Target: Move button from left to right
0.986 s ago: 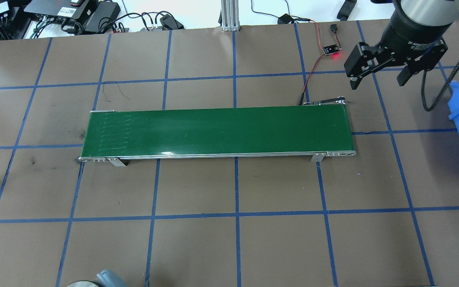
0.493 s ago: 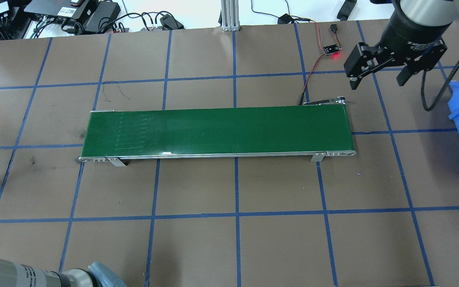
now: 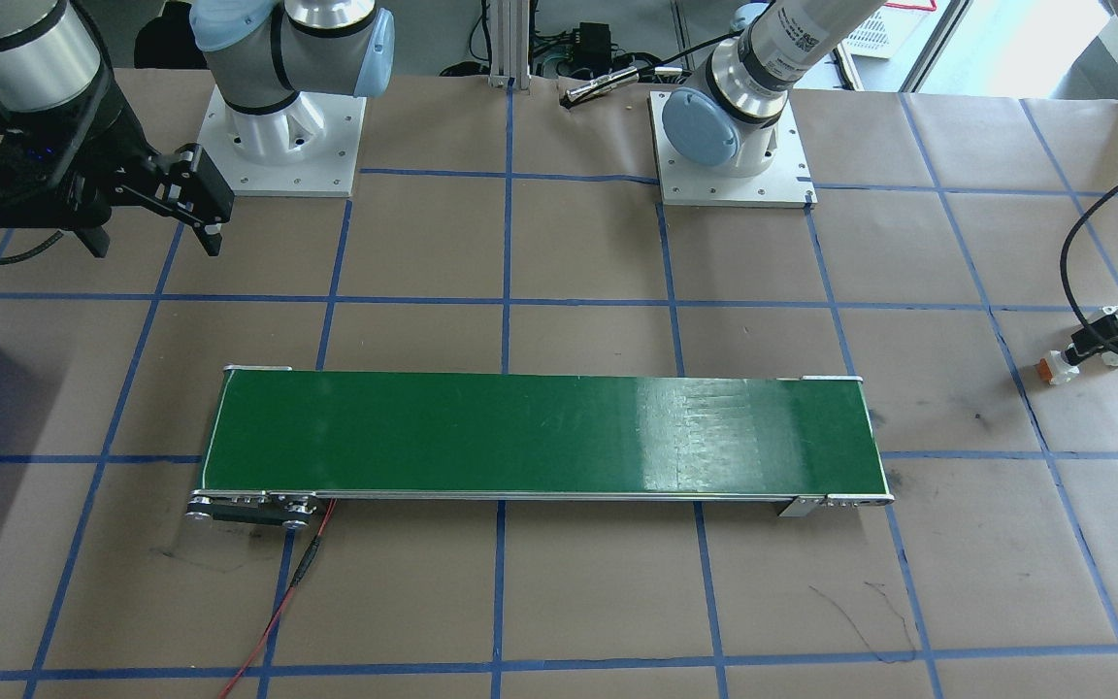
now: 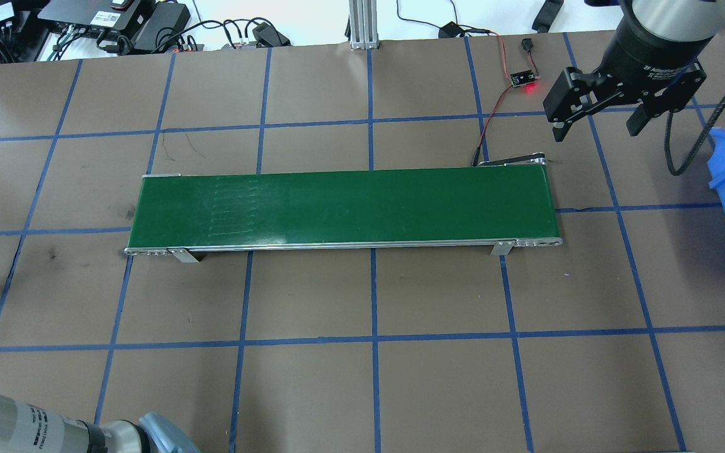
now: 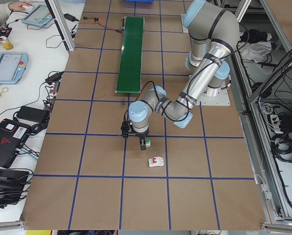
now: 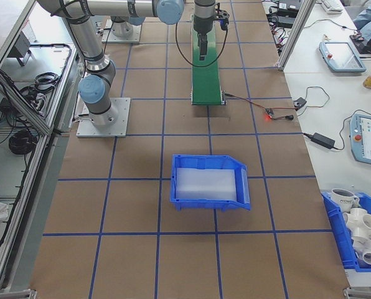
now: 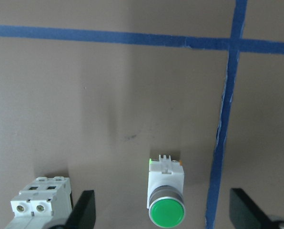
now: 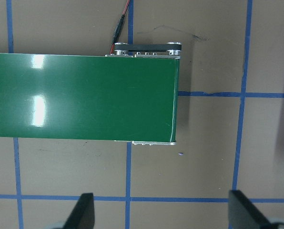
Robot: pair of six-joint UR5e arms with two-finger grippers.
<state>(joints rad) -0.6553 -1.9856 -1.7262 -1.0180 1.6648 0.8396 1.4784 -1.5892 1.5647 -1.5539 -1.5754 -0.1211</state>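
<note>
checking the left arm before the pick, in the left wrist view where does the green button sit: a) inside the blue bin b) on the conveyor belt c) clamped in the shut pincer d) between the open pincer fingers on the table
d: the green button lies on the brown table, between the spread fingers of the left pincer, untouched.
</note>
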